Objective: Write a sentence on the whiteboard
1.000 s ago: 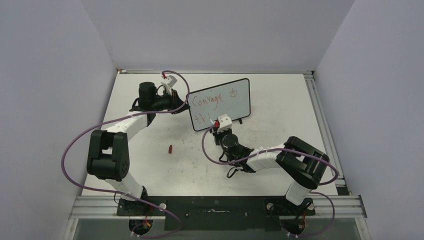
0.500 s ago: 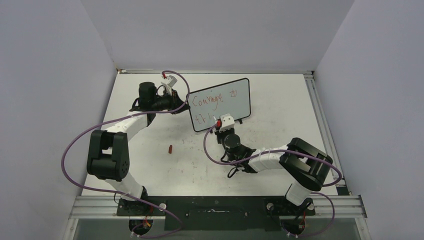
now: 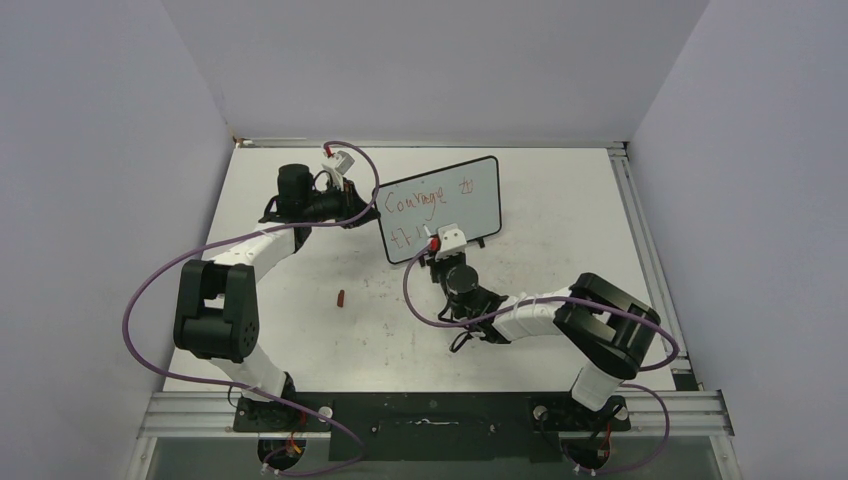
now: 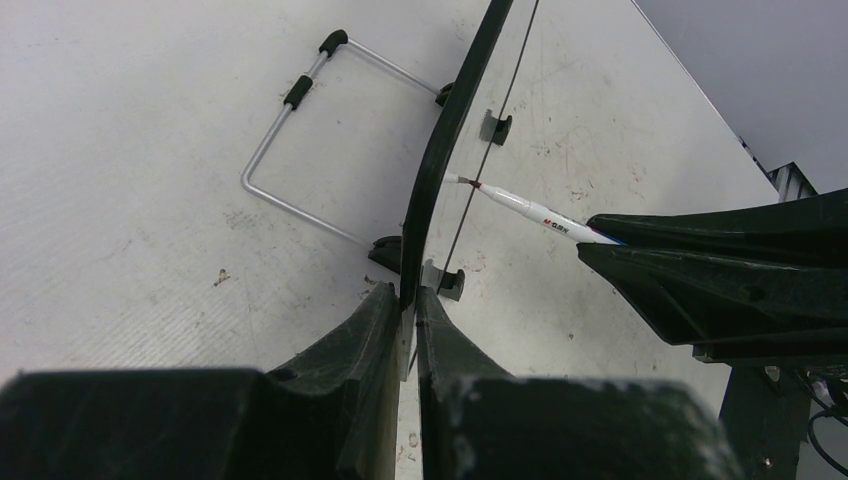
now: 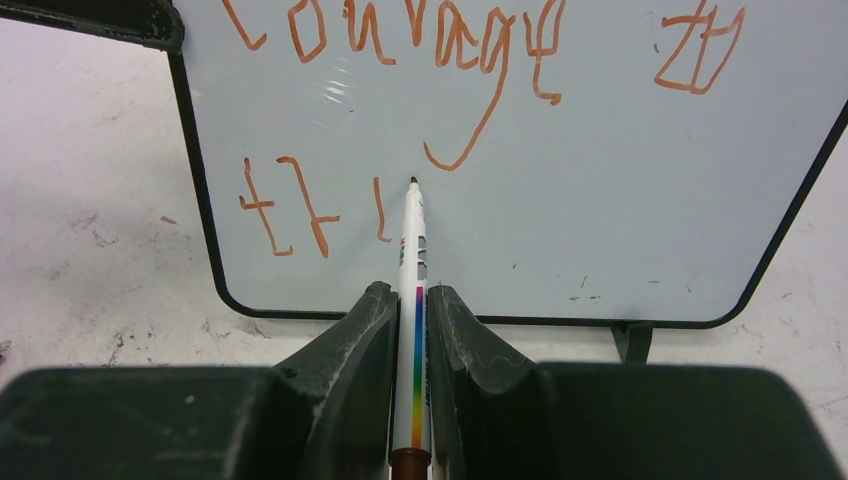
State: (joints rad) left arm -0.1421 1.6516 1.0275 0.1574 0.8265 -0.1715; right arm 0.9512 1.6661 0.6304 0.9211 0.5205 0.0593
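Observation:
The whiteboard (image 3: 450, 195) stands upright at the table's middle back, its glossy face (image 5: 560, 180) filling the right wrist view. The sentence (image 5: 400, 35) in red reads "Courage to" above "tr" and one short stroke (image 5: 380, 212). My left gripper (image 4: 408, 300) is shut on the board's left edge (image 4: 440, 150). My right gripper (image 5: 410, 300) is shut on a white marker (image 5: 412, 280) with a rainbow stripe. Its tip (image 5: 413, 181) is at the board just right of the short stroke. The marker also shows in the left wrist view (image 4: 530, 210).
A small red marker cap (image 3: 341, 297) lies on the table left of my right arm. The board's wire stand (image 4: 300, 150) rests on the table behind it. Grey walls close in the table on three sides.
My right gripper has shifted slightly along the board's lower line with the marker. The left arm and the board have not moved.

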